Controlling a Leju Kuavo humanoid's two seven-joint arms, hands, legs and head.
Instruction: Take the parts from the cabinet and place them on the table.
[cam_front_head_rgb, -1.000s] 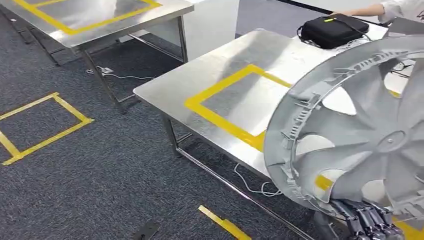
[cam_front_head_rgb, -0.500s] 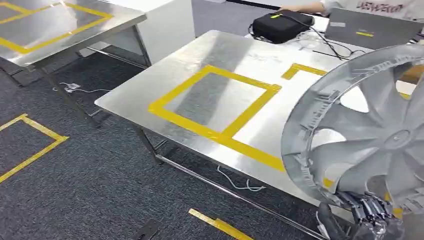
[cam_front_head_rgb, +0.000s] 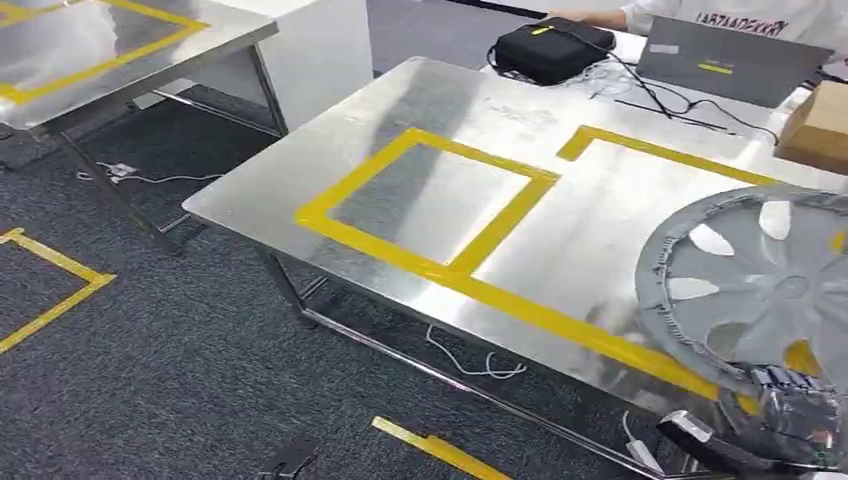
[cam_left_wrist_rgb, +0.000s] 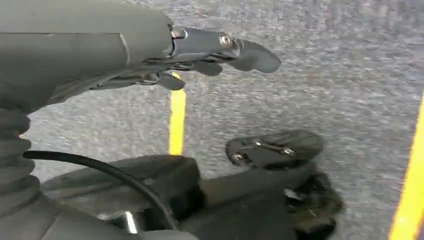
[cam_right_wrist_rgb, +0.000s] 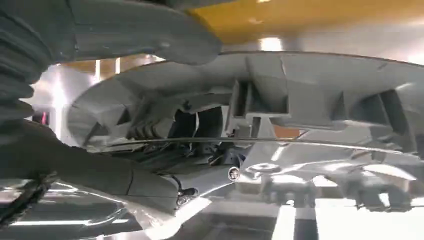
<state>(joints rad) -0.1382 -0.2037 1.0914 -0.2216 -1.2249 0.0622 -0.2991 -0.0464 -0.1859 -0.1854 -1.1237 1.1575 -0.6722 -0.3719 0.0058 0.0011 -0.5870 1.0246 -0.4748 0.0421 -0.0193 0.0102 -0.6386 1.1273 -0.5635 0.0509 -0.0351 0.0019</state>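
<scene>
The grey spoked wheel part (cam_front_head_rgb: 760, 290) lies on the bench (cam_front_head_rgb: 480, 110) near its edge, right hand (cam_front_head_rgb: 790, 405) gripping its rim; left hand (cam_left_wrist_rgb: 210, 55) hangs empty, fingers apart. A careless release could tip it off

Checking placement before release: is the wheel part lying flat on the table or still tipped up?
Nearly flat: the part lies face-up on the table.
</scene>
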